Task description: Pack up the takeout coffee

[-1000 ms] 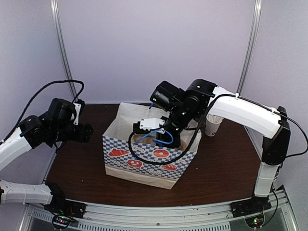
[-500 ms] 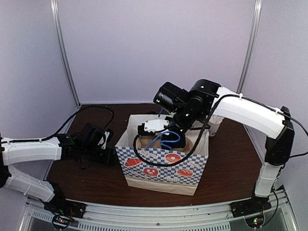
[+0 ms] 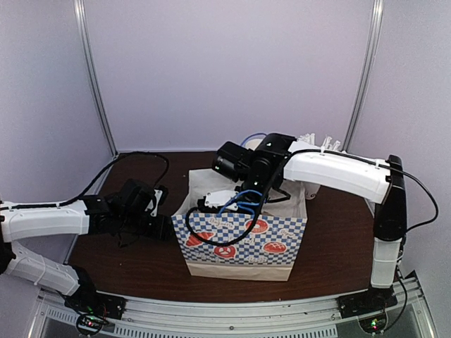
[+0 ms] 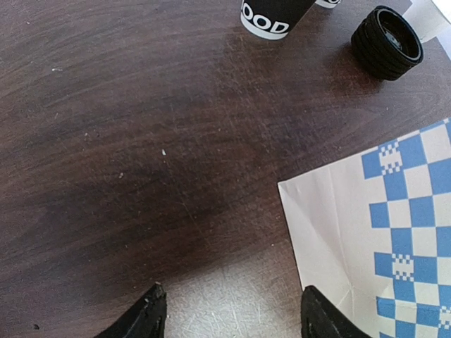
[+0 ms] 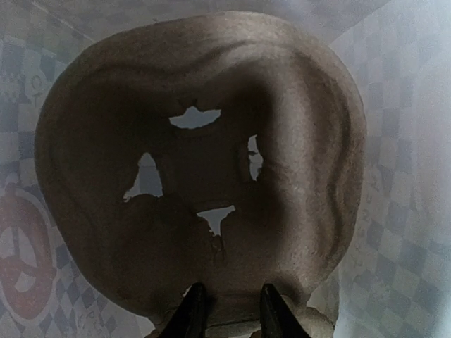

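The takeout coffee (image 4: 273,17) shows only in the left wrist view, at the top edge: a black paper cup with white print, its lid cut off. My left gripper (image 4: 233,311) is open and empty, low over the table, its right finger next to the blue-checked paper bag (image 4: 384,232). From above, that gripper (image 3: 163,227) sits by the bag's (image 3: 239,243) left side. The right arm reaches down into the bag. Inside, my right gripper (image 5: 231,310) is shut on the rim of a brown pulp cup carrier (image 5: 296,141).
A short stack of black lids (image 4: 387,42) lies right of the cup. A white cup of straws (image 3: 314,187) stands behind the right arm at the back right. The dark wooden table (image 3: 338,239) ends at a metal rail in front.
The left arm has come down from the far left to the bag's left side. The bag has shifted right and stands more upright. The right arm has sunk deeper into it.
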Controlling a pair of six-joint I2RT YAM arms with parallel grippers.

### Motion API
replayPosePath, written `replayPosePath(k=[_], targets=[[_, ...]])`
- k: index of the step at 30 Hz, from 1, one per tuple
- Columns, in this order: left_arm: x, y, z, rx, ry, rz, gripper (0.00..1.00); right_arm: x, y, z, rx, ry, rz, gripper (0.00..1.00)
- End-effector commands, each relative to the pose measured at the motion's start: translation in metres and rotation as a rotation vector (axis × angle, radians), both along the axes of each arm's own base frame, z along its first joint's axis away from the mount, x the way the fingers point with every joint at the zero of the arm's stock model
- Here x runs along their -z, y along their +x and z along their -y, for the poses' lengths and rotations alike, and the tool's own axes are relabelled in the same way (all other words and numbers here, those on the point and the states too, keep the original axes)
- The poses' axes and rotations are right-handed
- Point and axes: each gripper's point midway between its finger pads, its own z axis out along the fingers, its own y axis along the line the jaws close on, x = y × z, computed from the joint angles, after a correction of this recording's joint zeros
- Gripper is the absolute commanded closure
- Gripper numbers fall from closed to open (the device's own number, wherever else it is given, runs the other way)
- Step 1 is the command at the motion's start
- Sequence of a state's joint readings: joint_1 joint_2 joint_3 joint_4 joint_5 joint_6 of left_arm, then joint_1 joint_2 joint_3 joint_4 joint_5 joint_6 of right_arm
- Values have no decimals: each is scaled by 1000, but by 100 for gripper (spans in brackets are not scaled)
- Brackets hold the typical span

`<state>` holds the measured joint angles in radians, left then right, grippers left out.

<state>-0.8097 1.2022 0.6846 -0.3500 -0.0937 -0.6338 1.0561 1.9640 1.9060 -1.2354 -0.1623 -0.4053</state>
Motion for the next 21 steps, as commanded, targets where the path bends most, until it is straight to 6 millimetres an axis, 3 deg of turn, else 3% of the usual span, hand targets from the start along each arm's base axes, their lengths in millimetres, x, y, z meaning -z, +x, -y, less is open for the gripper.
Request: replayPosePath(k=[1,8,21], targets=[[-11,7,4,0,-8,32,34,30,-1,12,30,-96,-25,73],[-11,7,9,10,-17,24,34,51,-10,16,31,-109,-78,71],[-10,7,12,21,-9,7,33,84,-5,20,74,-154,-87,66]])
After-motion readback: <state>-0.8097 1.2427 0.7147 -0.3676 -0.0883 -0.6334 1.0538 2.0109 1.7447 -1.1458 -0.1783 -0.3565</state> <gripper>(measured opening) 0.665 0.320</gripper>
